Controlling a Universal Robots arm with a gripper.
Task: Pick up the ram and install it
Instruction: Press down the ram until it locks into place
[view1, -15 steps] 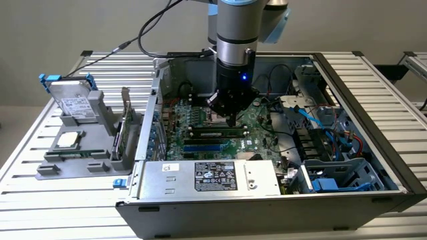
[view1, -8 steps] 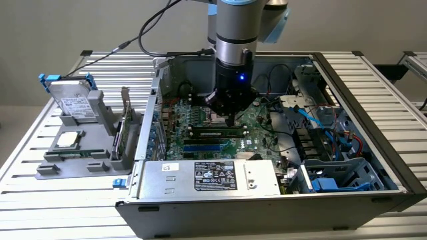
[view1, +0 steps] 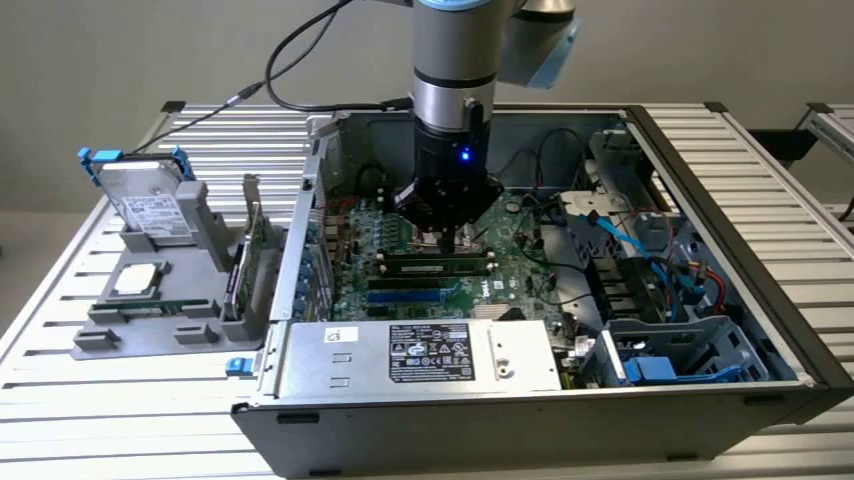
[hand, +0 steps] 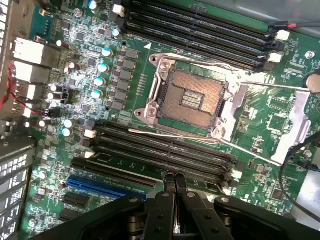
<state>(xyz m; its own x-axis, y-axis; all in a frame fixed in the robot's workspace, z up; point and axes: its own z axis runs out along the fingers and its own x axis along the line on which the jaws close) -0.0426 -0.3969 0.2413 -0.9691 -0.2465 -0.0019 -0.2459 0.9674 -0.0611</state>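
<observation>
The gripper (hand: 175, 176) has its two fingers pressed together, with nothing between them. I judge they are closed so that the narrow tip can push like one blunt finger. The tip comes straight down into the open computer case (view1: 747, 330), onto the group of long black memory slots (hand: 150, 150) on the motherboard (hand: 80, 75).

Directly under and just in front of the tip, in the exterior view, the ram (view1: 434, 266) lies flat along one of these slots. It looks already put in place, and the tip seems to touch it or the slot edge. In the wrist view I cannot separate the stick from the slots.

Just behind the tip the processor socket (hand: 192, 100) stands open and empty, its metal frame lifted. Further in front of the gripper, the grey power supply box (view1: 427, 355) sits at the near wall of the case. Blue and black cables (view1: 654, 250) fill the side of the case towards the exterior view's right.

Well apart, outside the case, a grey holder (view1: 134, 335) stands on the table (view1: 80, 420). It keeps a hard drive (view1: 140, 200), a silver processor chip (view1: 138, 280) and an upright green card (view1: 247, 260).
</observation>
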